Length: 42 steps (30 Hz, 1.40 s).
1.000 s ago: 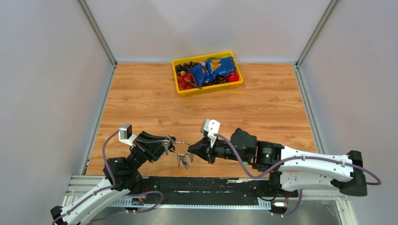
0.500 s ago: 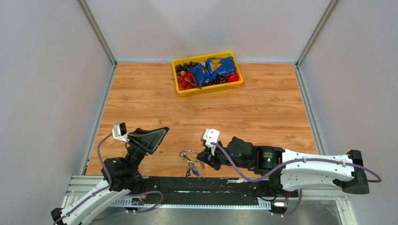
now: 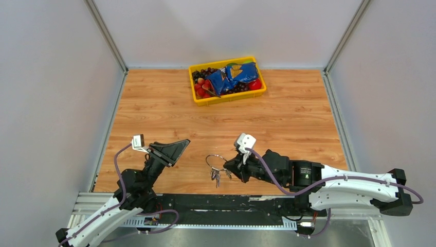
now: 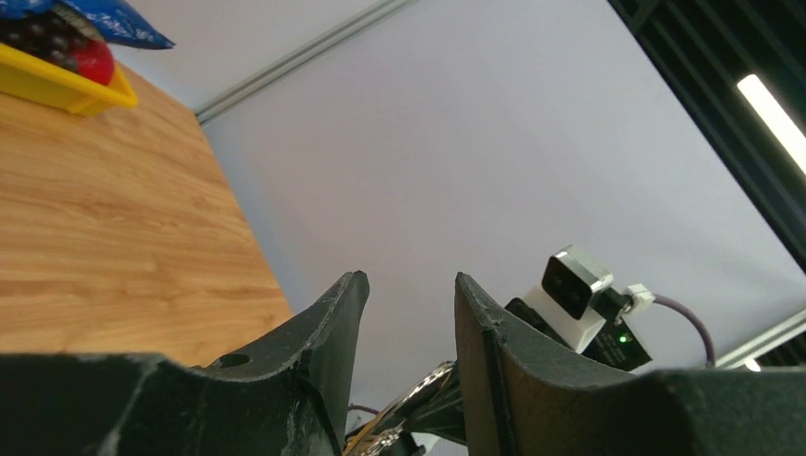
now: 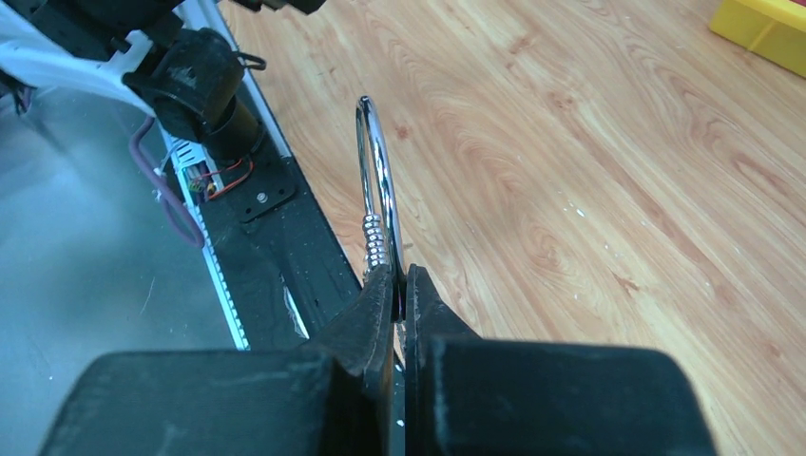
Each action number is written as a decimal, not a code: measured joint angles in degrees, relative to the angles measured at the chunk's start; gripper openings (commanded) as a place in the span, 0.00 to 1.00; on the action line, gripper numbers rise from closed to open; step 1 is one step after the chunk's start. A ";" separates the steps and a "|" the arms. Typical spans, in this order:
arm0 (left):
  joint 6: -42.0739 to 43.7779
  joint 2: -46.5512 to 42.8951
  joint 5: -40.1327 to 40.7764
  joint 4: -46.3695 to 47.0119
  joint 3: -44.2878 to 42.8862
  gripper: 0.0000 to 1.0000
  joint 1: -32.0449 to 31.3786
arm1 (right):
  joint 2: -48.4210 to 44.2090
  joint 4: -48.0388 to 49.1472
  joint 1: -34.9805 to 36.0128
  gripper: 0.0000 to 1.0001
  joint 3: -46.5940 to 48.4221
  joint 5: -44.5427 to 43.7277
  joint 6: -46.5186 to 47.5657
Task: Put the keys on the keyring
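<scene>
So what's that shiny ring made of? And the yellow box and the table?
The keyring looks like polished silvery metal: its thin wire mirrors bright light. The yellow box seems to be plastic, smooth and evenly coloured. The table shows wood grain, though it could be a printed laminate.
</scene>
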<state>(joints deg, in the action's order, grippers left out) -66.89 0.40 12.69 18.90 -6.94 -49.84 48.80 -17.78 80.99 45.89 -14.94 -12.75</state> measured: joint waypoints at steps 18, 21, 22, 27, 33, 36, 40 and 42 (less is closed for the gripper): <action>17.35 12.81 -0.92 -18.16 -13.14 0.49 0.00 | 0.85 -9.86 -6.19 0.00 0.00 -16.20 -9.38; 19.52 16.55 -2.73 -18.62 -13.29 0.49 0.00 | 2.27 -10.73 -11.10 0.00 0.00 -17.35 -10.12; 20.00 17.44 -3.30 -18.69 -13.29 0.49 0.00 | 2.60 -10.84 -12.28 0.00 -0.02 -17.77 -10.23; 22.56 20.41 -5.29 -18.64 -13.29 0.49 0.00 | 5.55 -11.15 -20.79 0.00 -0.13 -21.22 -11.04; 24.83 20.94 -6.12 -18.62 -13.29 0.50 0.00 | 12.72 -11.06 -26.36 0.00 -0.31 -30.75 -11.15; 25.70 20.37 -6.16 -18.69 -13.29 0.50 0.00 | 20.74 -9.51 -26.36 0.00 -0.31 -33.42 -11.13; 26.45 18.71 -6.14 -18.97 -13.29 0.50 0.00 | 32.92 -5.35 -26.21 0.00 -0.31 -34.69 -11.13; 26.71 17.66 -6.12 -19.69 -13.29 0.51 0.00 | 37.97 -3.17 -25.70 0.00 0.31 -35.26 -11.17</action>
<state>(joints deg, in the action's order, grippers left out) -40.18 18.06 6.57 -0.80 -20.23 -49.84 86.76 -20.95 55.29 46.19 -50.19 -23.92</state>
